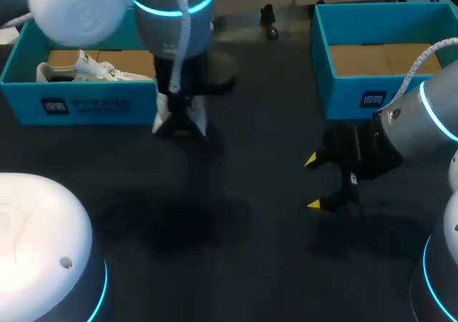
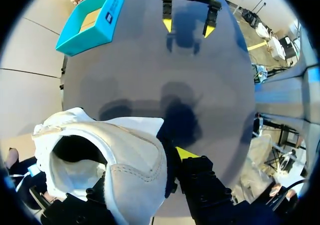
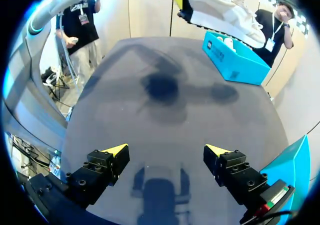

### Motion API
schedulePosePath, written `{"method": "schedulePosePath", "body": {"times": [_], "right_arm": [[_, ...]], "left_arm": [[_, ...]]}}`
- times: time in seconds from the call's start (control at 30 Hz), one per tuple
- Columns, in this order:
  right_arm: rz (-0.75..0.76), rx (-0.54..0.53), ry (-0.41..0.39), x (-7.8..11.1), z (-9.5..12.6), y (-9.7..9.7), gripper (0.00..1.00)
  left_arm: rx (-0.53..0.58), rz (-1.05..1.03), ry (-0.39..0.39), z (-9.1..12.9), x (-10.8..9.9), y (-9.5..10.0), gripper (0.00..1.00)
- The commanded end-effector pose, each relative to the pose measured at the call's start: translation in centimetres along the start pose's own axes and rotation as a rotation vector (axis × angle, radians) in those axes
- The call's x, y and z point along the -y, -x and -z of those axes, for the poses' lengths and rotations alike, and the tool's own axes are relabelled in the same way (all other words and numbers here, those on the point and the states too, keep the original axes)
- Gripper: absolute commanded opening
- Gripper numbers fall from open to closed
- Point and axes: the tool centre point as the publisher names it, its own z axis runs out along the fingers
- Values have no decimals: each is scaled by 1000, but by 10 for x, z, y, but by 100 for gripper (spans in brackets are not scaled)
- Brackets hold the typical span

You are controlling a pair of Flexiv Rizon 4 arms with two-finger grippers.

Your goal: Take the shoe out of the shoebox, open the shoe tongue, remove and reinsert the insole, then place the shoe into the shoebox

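A white shoe hangs about level above the dark table, just right of the left blue shoebox. My left gripper is shut on it from above. In the left wrist view the shoe fills the space between the fingers, its opening facing the camera; my left gripper shows one yellow tip beside the heel, the other is hidden. A second white shoe lies in the left shoebox. My right gripper stands open and empty over the table's right middle, its own view showing bare table between the fingers.
A second blue shoebox with a bare cardboard floor stands at the back right. The right wrist view shows the held shoe aloft beside the left shoebox. Far ahead of the held shoe, the left wrist view shows my right gripper.
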Motion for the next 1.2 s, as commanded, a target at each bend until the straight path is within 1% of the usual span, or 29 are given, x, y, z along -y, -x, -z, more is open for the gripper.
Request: {"method": "schedulePosePath", "body": {"times": [0.03, 0.1, 0.2, 0.43, 0.5, 0.57, 0.83, 0.93, 1.2], "right_arm": [[1, 3, 1, 1, 0, -2, 100], [1, 3, 1, 1, 0, -2, 100], [1, 3, 1, 1, 0, -2, 100], [1, 3, 1, 1, 0, -2, 100], [1, 3, 1, 1, 0, -2, 100], [1, 3, 1, 1, 0, -2, 100], [1, 3, 1, 1, 0, -2, 100], [1, 3, 1, 1, 0, -2, 100], [1, 3, 1, 1, 0, -2, 100]], "left_arm": [[-1, -8, -77, -2, -42, 13, 0], [2, -6, -72, -4, -53, 21, 0], [-10, -1, -55, -8, -66, 33, 0], [7, 16, -32, -9, -94, 58, 0], [16, 17, -22, -10, -103, 67, 0], [27, 31, -9, -12, -114, 81, 0], [49, 92, -9, -16, -136, 109, 0], [59, 118, 10, -20, -146, 119, 0], [74, 95, 20, -25, -180, 145, 0]]}}
